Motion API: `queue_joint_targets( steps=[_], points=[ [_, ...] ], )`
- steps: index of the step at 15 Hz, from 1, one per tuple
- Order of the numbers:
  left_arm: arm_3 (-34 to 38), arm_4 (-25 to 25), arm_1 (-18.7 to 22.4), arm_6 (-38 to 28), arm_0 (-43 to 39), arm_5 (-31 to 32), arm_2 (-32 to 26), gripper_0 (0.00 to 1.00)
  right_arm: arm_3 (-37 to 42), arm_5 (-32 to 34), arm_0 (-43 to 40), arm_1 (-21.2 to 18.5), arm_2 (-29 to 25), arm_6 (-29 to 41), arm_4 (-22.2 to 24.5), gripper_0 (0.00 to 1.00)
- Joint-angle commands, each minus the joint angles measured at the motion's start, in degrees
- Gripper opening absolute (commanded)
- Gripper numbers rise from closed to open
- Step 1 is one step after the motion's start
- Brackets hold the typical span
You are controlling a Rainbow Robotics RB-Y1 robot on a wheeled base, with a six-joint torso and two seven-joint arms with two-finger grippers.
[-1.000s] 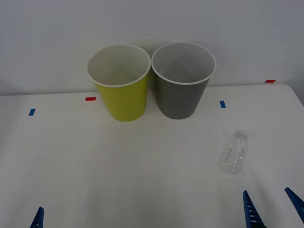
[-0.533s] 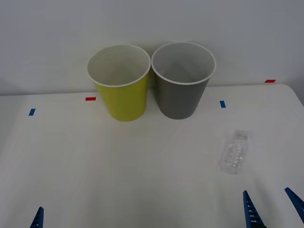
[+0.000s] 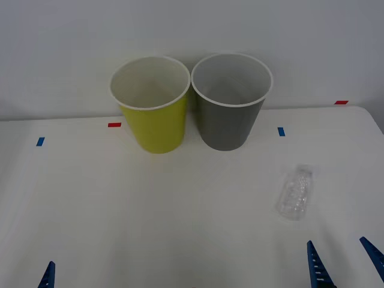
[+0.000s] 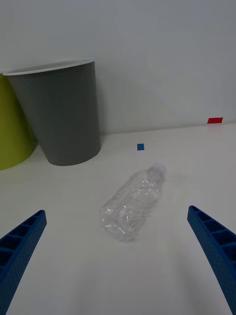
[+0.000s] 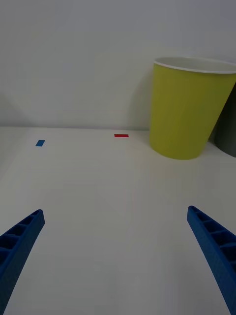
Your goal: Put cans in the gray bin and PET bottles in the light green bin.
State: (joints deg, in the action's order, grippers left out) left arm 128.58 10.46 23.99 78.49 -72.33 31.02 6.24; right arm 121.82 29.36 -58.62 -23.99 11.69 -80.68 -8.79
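Observation:
A small clear PET bottle (image 3: 295,193) lies on its side on the white table (image 3: 180,210), right of centre, its cap end pointing away from me. My right gripper (image 3: 336,241) is open at the near right edge, a short way in front of the bottle (image 4: 133,205), which lies between and beyond its fingers. The light green bin (image 3: 153,114) and the gray bin (image 3: 229,111) stand upright side by side at the back, touching or nearly so. My left gripper (image 5: 115,214) is open at the near left, holding nothing. Cans are out of view.
Small tape marks sit on the table: blue (image 3: 40,141) and red (image 3: 114,125) at the left, blue (image 3: 281,131) and red (image 3: 341,102) at the right. A pale wall rises behind the bins. The table's right edge shows only at the back right corner.

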Motion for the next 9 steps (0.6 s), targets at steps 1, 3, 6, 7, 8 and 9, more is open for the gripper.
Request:
queue_joint_targets(
  steps=[1, 3, 6, 7, 8, 9],
  points=[
    [0.00, 0.00, 0.00, 0.00, 0.00, 0.00, 0.00, 1.00, 0.00, 0.00, 0.00, 0.00, 0.00, 0.00, 0.00, 1.00],
    [0.00, 0.00, 0.00, 0.00, 0.00, 0.00, 0.00, 1.00, 0.00, 0.00, 0.00, 0.00, 0.00, 0.00, 0.00, 1.00],
    [0.00, 0.00, 0.00, 0.00, 0.00, 0.00, 0.00, 1.00, 0.00, 0.00, 0.00, 0.00, 0.00, 0.00, 0.00, 1.00],
    [0.00, 0.00, 0.00, 0.00, 0.00, 0.00, 0.00, 1.00, 0.00, 0.00, 0.00, 0.00, 0.00, 0.00, 0.00, 1.00],
    [0.00, 0.00, 0.00, 0.00, 0.00, 0.00, 0.00, 1.00, 0.00, 0.00, 0.00, 0.00, 0.00, 0.00, 0.00, 1.00],
    [0.00, 0.00, 0.00, 0.00, 0.00, 0.00, 0.00, 1.00, 0.00, 0.00, 0.00, 0.00, 0.00, 0.00, 0.00, 1.00]
  ],
)
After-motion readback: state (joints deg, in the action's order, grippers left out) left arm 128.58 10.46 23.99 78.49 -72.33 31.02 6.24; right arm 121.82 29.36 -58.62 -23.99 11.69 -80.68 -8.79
